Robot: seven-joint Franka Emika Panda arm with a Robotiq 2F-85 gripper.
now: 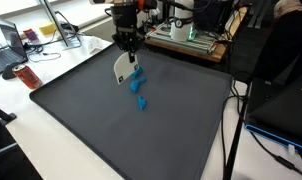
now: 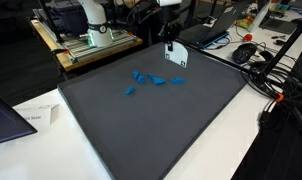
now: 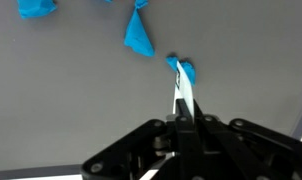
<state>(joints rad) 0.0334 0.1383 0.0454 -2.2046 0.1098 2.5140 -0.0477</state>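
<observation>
My gripper (image 1: 126,47) hangs over the far part of a dark grey mat (image 1: 111,130) and is shut on a thin white card (image 1: 122,68). The card hangs below the fingers. It also shows in the exterior view (image 2: 176,57) under the gripper (image 2: 169,44). In the wrist view the card (image 3: 183,98) is seen edge-on between the shut fingers (image 3: 181,118). Several small blue pieces (image 1: 138,76) lie on the mat just beside and below the card. They show in the exterior view (image 2: 157,80) and the wrist view (image 3: 139,32).
The mat (image 2: 151,130) lies on a white table (image 2: 31,115). A red can (image 1: 28,77) and a laptop (image 1: 11,38) are at the table's side. Equipment on a wooden bench (image 1: 186,45) stands behind the mat. Cables (image 2: 253,60) lie past one corner.
</observation>
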